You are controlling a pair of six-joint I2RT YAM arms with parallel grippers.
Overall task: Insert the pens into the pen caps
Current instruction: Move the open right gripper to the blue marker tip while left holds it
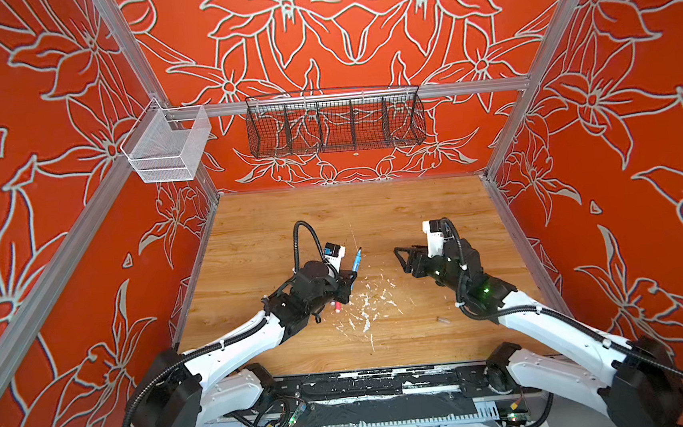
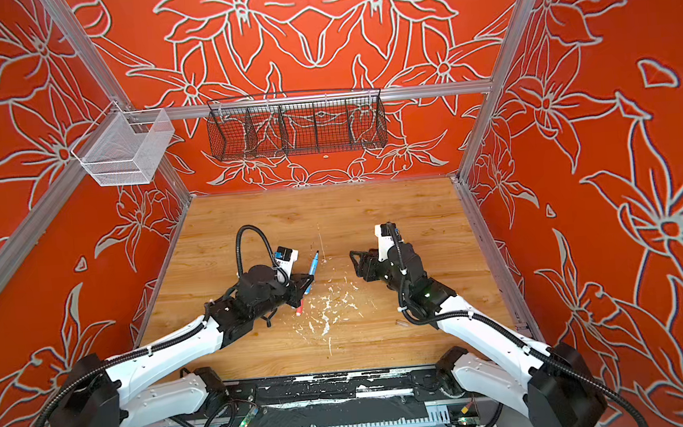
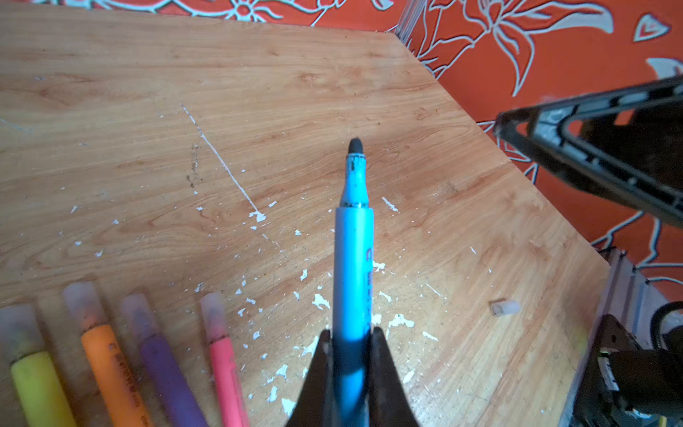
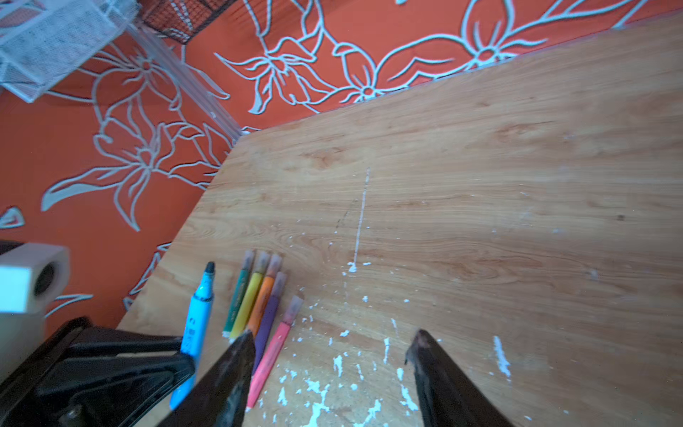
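capped pens [image 4: 263, 299] (green, yellow, orange, purple, pink-red) lie side by side on the table [image 1: 372, 208], beside the left gripper [image 3: 349, 334]. the left gripper is clenched on the blue pen [image 3: 353, 266], whose bare dark tip points away, clear of the wood. right gripper [image 4: 333, 334]: jaws spread, nothing between them, above the table. one loose clear cap [image 3: 505, 308] lies near the right arm.

The left hand [image 4: 186, 360] grips the blue pen [image 4: 200, 318] beside five capped pens [image 4: 263, 295].
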